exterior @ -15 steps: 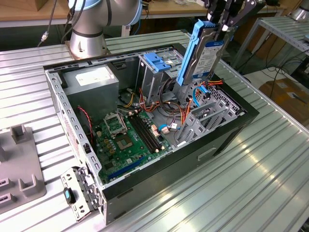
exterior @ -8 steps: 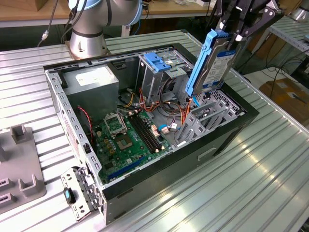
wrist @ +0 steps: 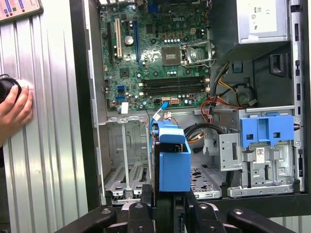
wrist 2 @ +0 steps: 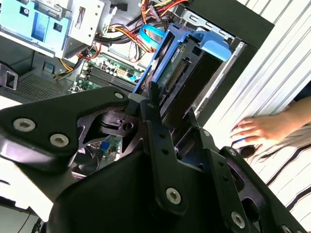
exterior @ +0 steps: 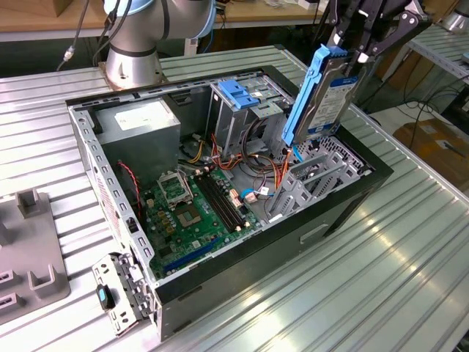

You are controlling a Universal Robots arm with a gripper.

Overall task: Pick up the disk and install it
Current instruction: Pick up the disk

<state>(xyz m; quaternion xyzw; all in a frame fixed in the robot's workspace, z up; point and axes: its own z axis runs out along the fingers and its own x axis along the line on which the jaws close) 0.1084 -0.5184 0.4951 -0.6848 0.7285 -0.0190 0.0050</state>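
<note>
**Disk gripped above the drive bay**

The black two-finger gripper [exterior: 353, 59] was closed tight on the top end of the disk [exterior: 328, 99]. The disk was a flat dark metal hard drive with blue plastic side rails and a white-and-blue label, whose print was too small to read. It hung nearly upright, slightly tilted, over the grey metal drive bay [exterior: 315, 180] of the open black computer case [exterior: 344, 213]. Whether its lower end touched the bay could not be told. A person's hand [wrist 2: 257, 131] rested on the ribbed metal table [exterior: 381, 293] beside the case.
</note>
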